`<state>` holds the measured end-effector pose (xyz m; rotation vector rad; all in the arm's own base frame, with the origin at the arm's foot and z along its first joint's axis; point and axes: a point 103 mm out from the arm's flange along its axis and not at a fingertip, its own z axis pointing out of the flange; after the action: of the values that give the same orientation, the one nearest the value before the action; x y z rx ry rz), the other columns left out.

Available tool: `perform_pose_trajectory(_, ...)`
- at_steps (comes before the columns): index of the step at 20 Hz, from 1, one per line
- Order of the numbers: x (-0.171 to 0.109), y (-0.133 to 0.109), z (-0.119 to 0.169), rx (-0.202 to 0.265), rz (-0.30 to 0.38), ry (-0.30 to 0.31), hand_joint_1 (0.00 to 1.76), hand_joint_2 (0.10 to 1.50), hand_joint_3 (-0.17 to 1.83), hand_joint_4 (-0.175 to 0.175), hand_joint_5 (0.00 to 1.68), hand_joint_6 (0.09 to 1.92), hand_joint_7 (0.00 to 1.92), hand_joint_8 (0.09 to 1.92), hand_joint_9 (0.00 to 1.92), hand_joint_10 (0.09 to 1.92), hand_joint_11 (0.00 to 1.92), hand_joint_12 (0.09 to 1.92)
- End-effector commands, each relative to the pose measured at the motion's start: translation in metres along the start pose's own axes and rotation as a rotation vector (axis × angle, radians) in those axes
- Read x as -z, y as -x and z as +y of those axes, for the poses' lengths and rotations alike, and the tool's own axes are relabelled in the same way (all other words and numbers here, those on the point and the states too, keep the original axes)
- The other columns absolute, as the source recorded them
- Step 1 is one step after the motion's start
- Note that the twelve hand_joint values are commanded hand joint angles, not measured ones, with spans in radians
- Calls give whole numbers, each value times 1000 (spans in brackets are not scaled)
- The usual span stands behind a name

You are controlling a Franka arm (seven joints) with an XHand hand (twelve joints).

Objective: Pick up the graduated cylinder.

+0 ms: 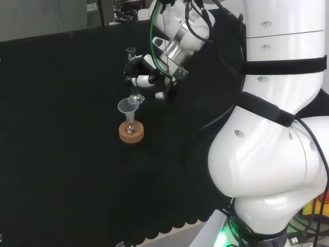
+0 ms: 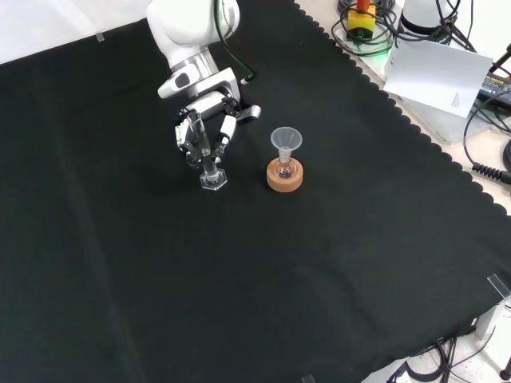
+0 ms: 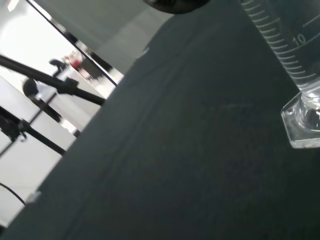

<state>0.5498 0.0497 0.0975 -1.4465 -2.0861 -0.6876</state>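
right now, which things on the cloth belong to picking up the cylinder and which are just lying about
Belongs to the job:
- graduated cylinder, upright, its hexagonal foot above the cloth
- hand, fingers curled round the cylinder's tube

Just lying about:
- small flask with a funnel in its neck
- cork ring under that flask
- black cloth

Matt black cloth point(image 2: 335, 263) covers the worktop. The cylinder point(image 3: 287, 45) is clear and glossy, the funnel point(image 2: 286, 140) clear, the ring stand point(image 2: 285, 180) rough cork.
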Motion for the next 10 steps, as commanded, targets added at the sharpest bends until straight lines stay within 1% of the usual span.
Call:
perform_pose_trajectory(1, 28, -13, 5, 6, -224, -100, 1129, 1181, 1, -175, 857, 1180, 1062, 558, 1335, 140, 1167, 849)
perform_pose_trajectory(5, 36, -16, 1, 8, -290, -149, 1141, 1161, -4, -175, 902, 1117, 1096, 512, 1369, 103, 1190, 832)
perform_pose_trajectory(10, 50, -22, -10, -2, -342, -200, 1142, 1158, -4, -175, 907, 1109, 1103, 505, 1374, 96, 1194, 830)
